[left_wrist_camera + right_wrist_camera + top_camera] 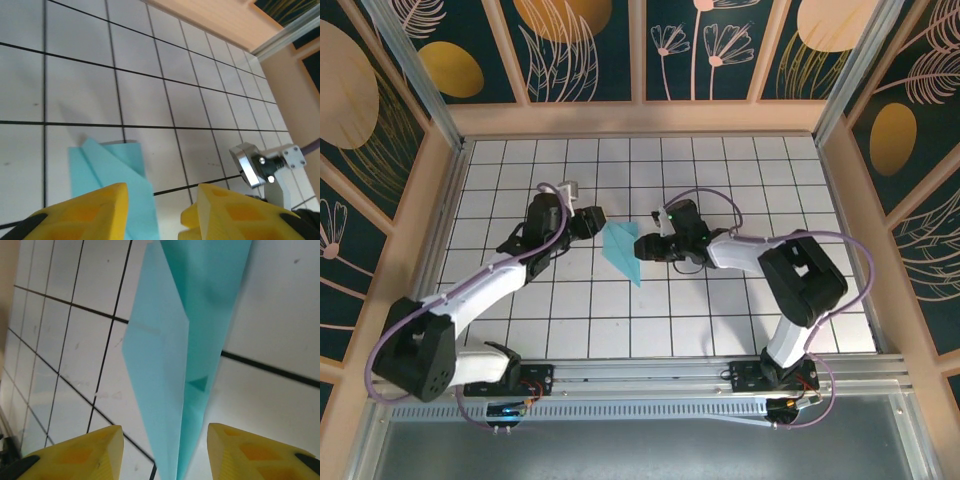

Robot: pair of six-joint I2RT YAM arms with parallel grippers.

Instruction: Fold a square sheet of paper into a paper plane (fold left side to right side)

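Since the whole fold hinges on which side of the paper each arm sits on, that's what I looked at. From the top cam the paper is already a slim teal dart lying flat on the bench, roughly mid-bench and between the two arms. Its long axis runs far-to-near with a slight slant. The sharp tip points toward the bases and the broader part is farther out. The left gripper is up high, off the broad part's left side. The right gripper is just beside the right edge, about halfway along. The right is much closer, honestly, and I can't tell from above if it touches.

Both are released, gripping nothing. On the left wrist cam the yellow fingers are spread. The paper lies ahead, off toward the left-hand finger rather than centred in the gap. On the right wrist cam the fingers are spread too. There the paper runs straight up the gap, tapering end down between them, centre crease showing.

My guess: for left-over-right, the left half has to swing over that crease. So the right gripper is the one placed for the lift, and the left is too high to pin. Thin paper, so it may slide rather than hinge.
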